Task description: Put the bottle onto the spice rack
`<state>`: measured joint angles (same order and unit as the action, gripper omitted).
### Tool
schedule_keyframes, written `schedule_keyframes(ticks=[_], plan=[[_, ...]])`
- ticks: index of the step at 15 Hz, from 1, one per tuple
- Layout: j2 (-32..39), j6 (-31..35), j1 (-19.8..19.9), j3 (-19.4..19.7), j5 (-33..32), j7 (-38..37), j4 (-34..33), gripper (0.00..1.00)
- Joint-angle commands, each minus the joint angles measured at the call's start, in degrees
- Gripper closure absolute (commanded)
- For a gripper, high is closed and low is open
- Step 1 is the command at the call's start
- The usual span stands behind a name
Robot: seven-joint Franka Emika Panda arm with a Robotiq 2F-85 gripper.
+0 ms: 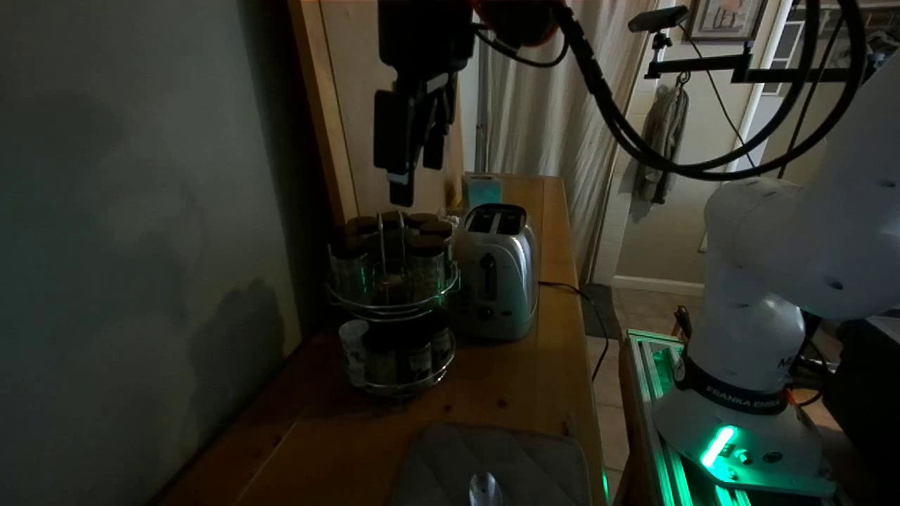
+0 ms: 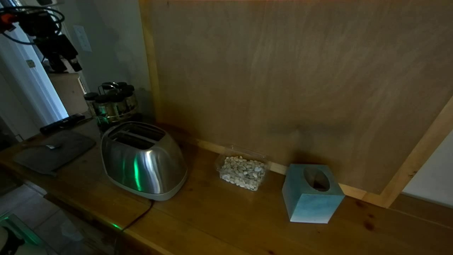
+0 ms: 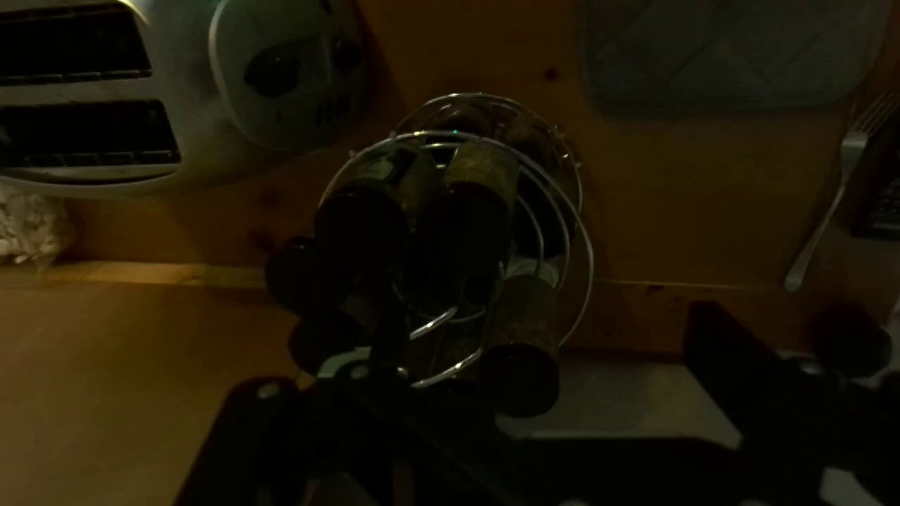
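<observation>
Spread wide, the pincer (image 3: 547,320) hangs above the spice rack (image 1: 394,309) of dark-capped jars (image 1: 426,267) beside the toaster (image 1: 512,281) on the tabletop (image 1: 351,436).

Ext. cams opp. sides of toaster (image 2: 145,166), wrist cam above rack (image 3: 450,133)

I locate the toaster (image 2: 145,164): cord (image 2: 136,220) leading from it; clear tub (image 2: 253,156) near it; tissue box (image 2: 314,207) farther from it.

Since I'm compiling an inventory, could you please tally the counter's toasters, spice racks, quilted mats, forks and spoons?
Toaster: 1
Spice rack: 1
Quilted mat: 1
Fork: 1
Spoon: 1
Total: 5
</observation>
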<state>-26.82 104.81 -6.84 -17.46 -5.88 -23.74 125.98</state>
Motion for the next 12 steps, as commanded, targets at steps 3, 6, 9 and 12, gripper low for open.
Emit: schedule_keyframes(ticks=[3,6,9,12], plan=[[-3.8,-2.0,1.0,-2.5,-4.3,-7.5,-0.8,0.0],[-5.3,-2.7,1.1,-3.1,-3.7,-10.4,-0.6,0.0],[-4.7,-1.9,0.4,-2.6,-2.9,-9.1,-0.4,0.0],[-4.8,-2.0,0.5,-2.6,-2.9,-9.5,-0.4,0.0]])
